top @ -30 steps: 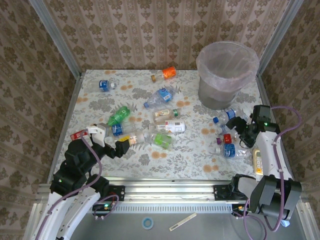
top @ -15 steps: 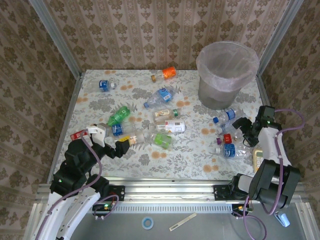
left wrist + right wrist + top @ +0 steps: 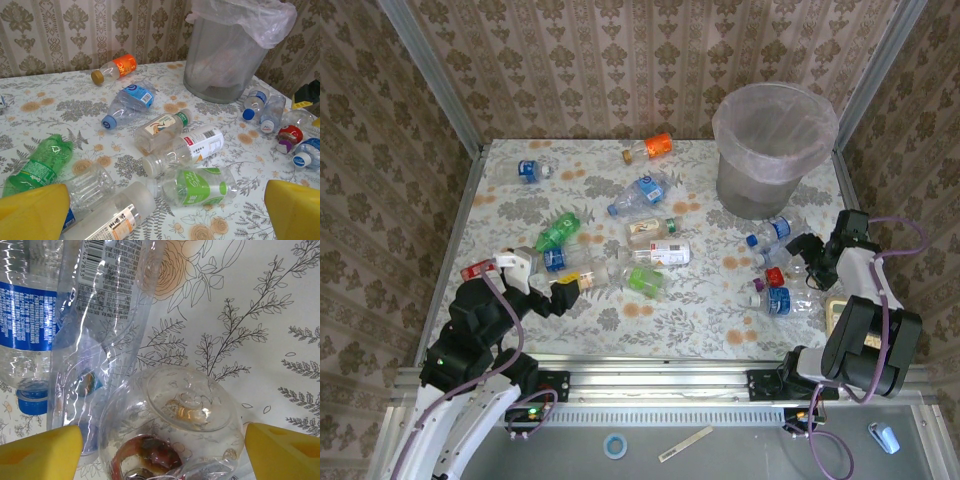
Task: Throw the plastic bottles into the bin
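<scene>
1. At the right edge of the top view, the right gripper [image 3: 802, 252] sits low among a cluster of small clear plastic bottles [image 3: 775, 262], just below the round grey waste bin [image 3: 745, 195] with its translucent bag liner.
2. Its wrist view shows the yellow fingertips [image 3: 40, 447] set apart in the lower corners, flanking the rounded base of a clear plastic bottle with a red label [image 3: 170, 420]. The jaws are open, not clamped; a gap shows beside the left-hand pad.
3. A clear bottle with a blue label and blue cap [image 3: 25, 315] lies at the upper left of that view.
4. At lower left of the top view, the left gripper [image 3: 570, 288] is fully open and holds nothing.
5. Other bottles lie scattered across the floral table cover [image 3: 700, 315]: an orange-labelled bottle [image 3: 655, 146] at top centre and a green plastic bottle [image 3: 557, 232] left of centre. The bin stands upright at upper right.
</scene>
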Available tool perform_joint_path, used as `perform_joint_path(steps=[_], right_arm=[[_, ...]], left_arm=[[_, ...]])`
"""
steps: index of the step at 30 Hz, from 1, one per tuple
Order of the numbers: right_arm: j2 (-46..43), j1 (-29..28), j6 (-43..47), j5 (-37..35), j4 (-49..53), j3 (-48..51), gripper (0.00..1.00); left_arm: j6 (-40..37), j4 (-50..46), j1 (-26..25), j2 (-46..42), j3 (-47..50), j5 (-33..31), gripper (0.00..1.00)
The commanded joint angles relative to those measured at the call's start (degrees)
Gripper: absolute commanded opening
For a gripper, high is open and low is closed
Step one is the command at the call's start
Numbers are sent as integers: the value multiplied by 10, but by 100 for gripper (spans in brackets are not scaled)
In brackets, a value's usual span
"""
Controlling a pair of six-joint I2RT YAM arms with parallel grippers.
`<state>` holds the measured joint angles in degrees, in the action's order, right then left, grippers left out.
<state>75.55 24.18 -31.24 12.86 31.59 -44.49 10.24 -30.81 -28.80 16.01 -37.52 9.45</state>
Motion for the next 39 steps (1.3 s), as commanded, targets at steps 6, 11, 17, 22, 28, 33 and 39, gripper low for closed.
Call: perform_joint_path(steps=[6, 11, 17, 22, 28, 33, 39], right_arm=[[19, 3, 16, 20, -28, 26, 85], [29, 3, 20, 19, -32, 35, 86], [37, 3, 19, 20, -46, 44, 88], [52, 4, 17, 30, -58, 48, 88], [54, 3, 15, 35, -64, 50, 85], [51, 3, 14, 37, -63, 50, 80], [18, 3, 10, 44, -52, 48, 75]], left_arm=[[-11, 4, 5, -7, -9, 9, 100], [-11, 4, 5, -7, -10, 9, 100], [-11, 5, 5, -7, -10, 10, 100], [-11, 5, 5, -6, -9, 10, 100], [-11, 5, 5, -6, -9, 7, 100], [-11, 5, 5, -5, -9, 7, 100], [-11, 5, 5, -4, -8, 7, 100]])
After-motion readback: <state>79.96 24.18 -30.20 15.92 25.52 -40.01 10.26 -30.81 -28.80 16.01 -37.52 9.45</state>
